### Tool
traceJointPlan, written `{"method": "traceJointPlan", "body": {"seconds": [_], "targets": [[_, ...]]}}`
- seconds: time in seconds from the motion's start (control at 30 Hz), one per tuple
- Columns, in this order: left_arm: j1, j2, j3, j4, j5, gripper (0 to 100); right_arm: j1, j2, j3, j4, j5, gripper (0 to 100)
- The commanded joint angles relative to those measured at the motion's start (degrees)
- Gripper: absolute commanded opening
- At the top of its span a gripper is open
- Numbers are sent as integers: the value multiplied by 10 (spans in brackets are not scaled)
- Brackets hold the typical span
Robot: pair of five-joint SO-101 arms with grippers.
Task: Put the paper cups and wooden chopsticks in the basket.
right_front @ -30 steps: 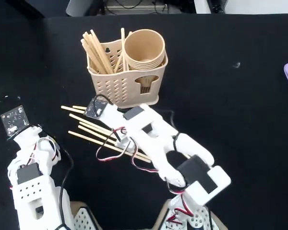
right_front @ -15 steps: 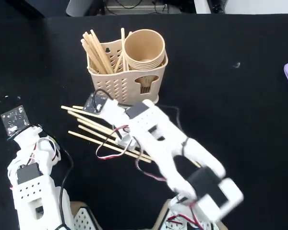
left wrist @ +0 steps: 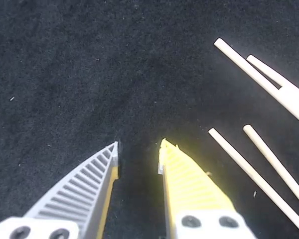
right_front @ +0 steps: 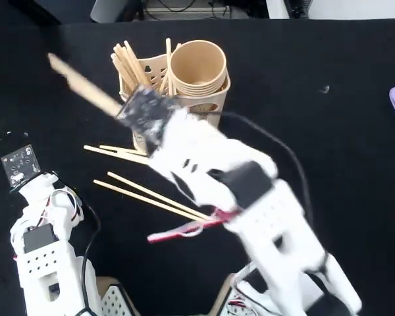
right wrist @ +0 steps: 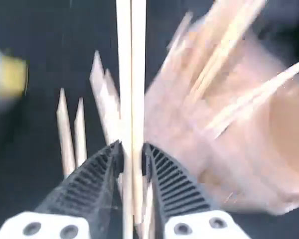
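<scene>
Black counter. Basket: paper cups and stored chopsticks inside. Right gripper clamped on 2 held chopsticks, lifted beside basket, likely for dropping in. Left gripper apart, empty, by loose chopsticks in front of basket.
</scene>
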Motion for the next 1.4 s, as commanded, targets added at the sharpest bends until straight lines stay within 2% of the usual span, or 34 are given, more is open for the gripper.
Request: {"method": "traceJointPlan", "body": {"seconds": [0.0,0.17,0.27,0.43,0.73,0.8,0.9,1.07,1.3,1.37], "targets": [[2,-5,-5,-5,-4,145,-5,-35,-52,-172,-69,11],[2,-5,-4,-4,-4,145,-1,-7,7,-378,-121,11],[2,-5,-4,-4,-4,145,25,33,44,-476,-155,11],[2,-5,0,-5,-4,145,90,112,69,-566,-246,11],[7,-5,0,-9,-4,145,88,188,70,-539,-258,14],[7,-5,0,-9,-4,145,76,193,70,-530,-258,55],[7,-5,1,-9,-4,145,60,193,66,-495,-258,181],[7,-5,1,-7,-4,145,56,189,35,-436,-258,172],[7,-5,1,-5,-4,145,59,28,15,-265,-256,159],[6,-5,0,-5,-4,145,78,-43,18,-184,-226,159]]}}
